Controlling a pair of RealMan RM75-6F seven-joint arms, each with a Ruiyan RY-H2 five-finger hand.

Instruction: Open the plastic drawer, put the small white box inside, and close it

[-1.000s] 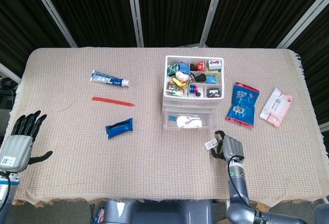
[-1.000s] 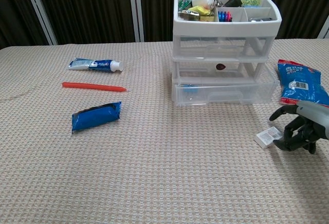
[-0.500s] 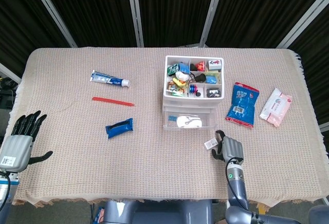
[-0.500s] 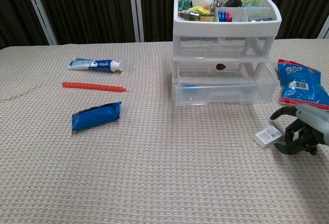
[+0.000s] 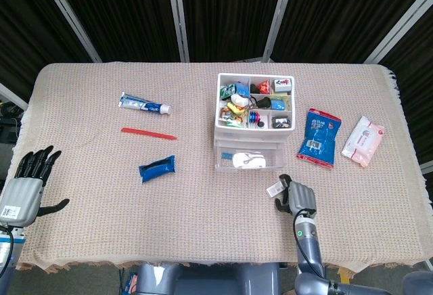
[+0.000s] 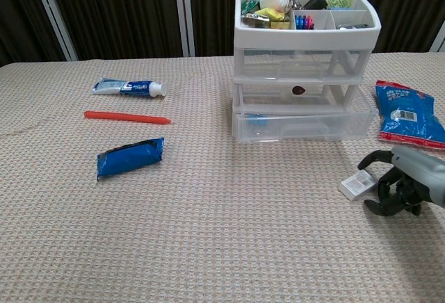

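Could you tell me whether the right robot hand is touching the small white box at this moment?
Touching. In the chest view the right robot hand has its fingertips curled at the small white box, with a dark finger meeting the box's edge; the head view agrees.

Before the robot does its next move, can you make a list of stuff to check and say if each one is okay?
1. Bottom drawer open enough to take the box: ok, it is pulled out, sticking out in front of the unit.
2. Small white box within reach of the right hand: ok, it lies right at the curled fingers.
3. Right hand really gripping the box: not yet, the box still lies flat on the table.
4. Room in the bottom drawer: cannot tell, a white thing already lies inside.
5. Left hand out of the way: ok, it is held above the left table edge, fingers spread.
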